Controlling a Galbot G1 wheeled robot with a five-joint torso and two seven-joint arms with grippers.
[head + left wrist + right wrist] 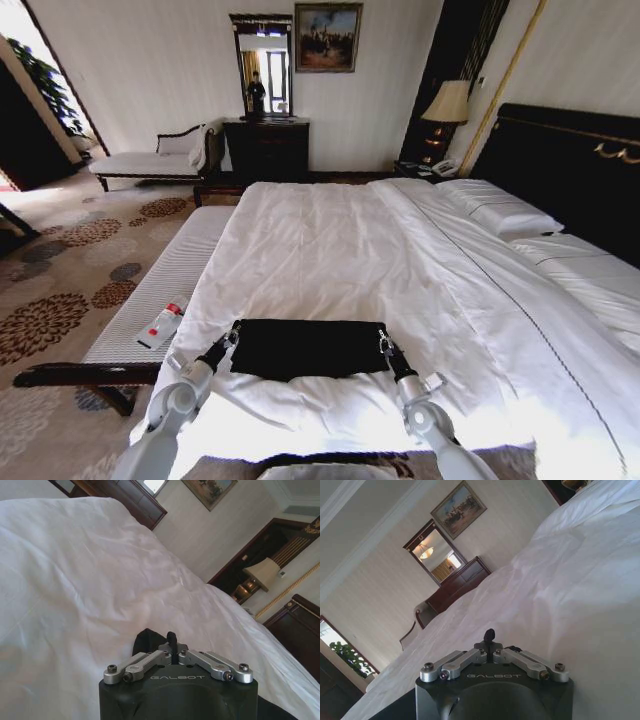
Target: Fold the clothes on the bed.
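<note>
**Both grippers at the far corners of the black shirt**

Nearest the head camera, two grey arms reach forward and slightly inward from the bottom of the frame over the near side edge of the bed (330,250). The left gripper (231,340) sits at the far left corner of the clothes (305,347), the right gripper (385,343) at the far right corner. The black shirt lies flat as a wide rectangle on the white duvet, close to the near side edge and far from the pillows (500,205). A broad stretch of bare duvet lies beyond it and toward the headboard to the right.

Left of the bed, a striped bench (165,280) runs alongside, with a small white-and-red object (162,324) on it.

From the left wrist, the left gripper (171,639) has its fingers drawn together on dark cloth (145,639). From the right wrist, the right gripper (489,635) also shows its fingers together, but whether fabric is between them cannot be told; black fabric shows at the lower corner (395,710).
</note>
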